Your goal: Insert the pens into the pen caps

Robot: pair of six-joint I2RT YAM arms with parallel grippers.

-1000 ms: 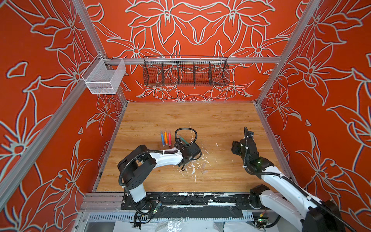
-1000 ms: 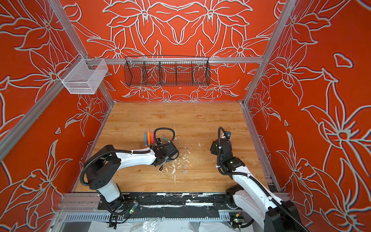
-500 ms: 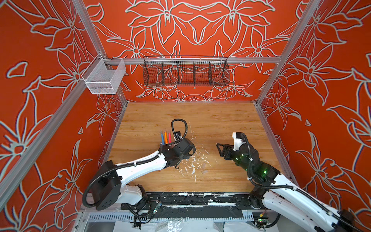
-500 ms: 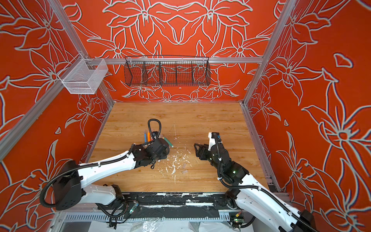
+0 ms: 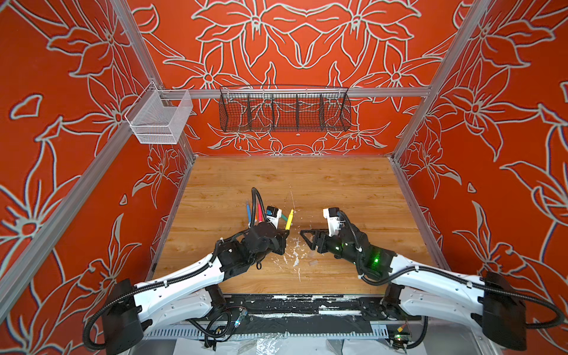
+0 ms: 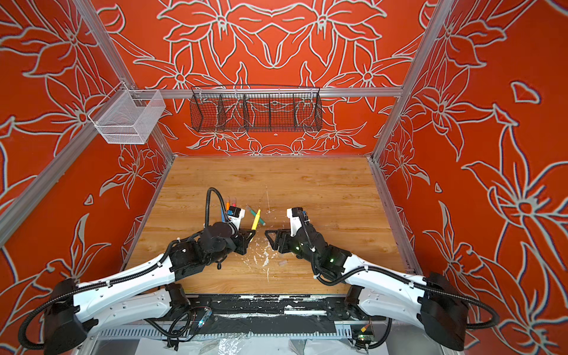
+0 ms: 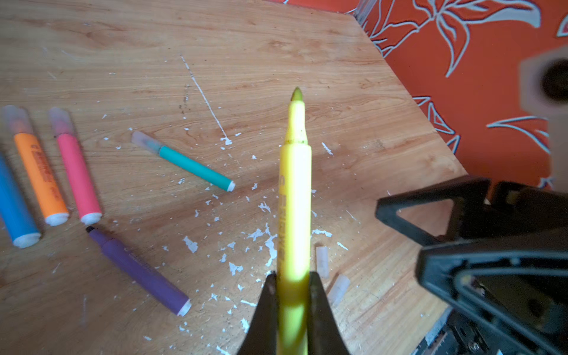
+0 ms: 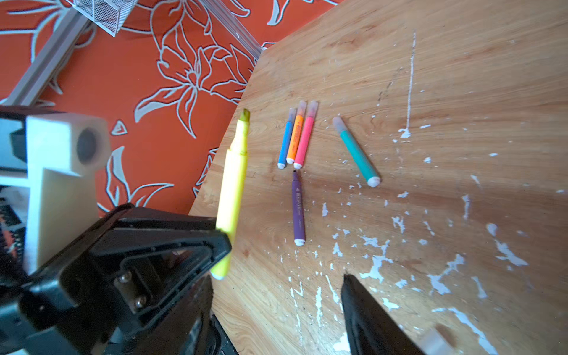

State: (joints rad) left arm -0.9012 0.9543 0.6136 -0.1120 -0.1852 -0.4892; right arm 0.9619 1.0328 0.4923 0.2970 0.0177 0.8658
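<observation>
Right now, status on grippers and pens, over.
Left gripper shut on yellow pen, uncapped. Right gripper open, empty. Two loose caps on table. Nothing blocking.

**Print on three pens, none legible**

The yellow pen [image 7: 294, 199] carries a line of darker lettering along its barrel, too blurred to read. The orange pen [image 7: 39, 172] bears faint print lengthwise, and the purple pen [image 8: 297, 209] a small white line of print; neither can be made out

Uncapped yellow pen [image 7: 294, 196] held aloft; uncapped purple pen [image 7: 138, 270], four capped pens [image 7: 78, 175], two loose caps [image 7: 322, 261] lying flat.
</observation>
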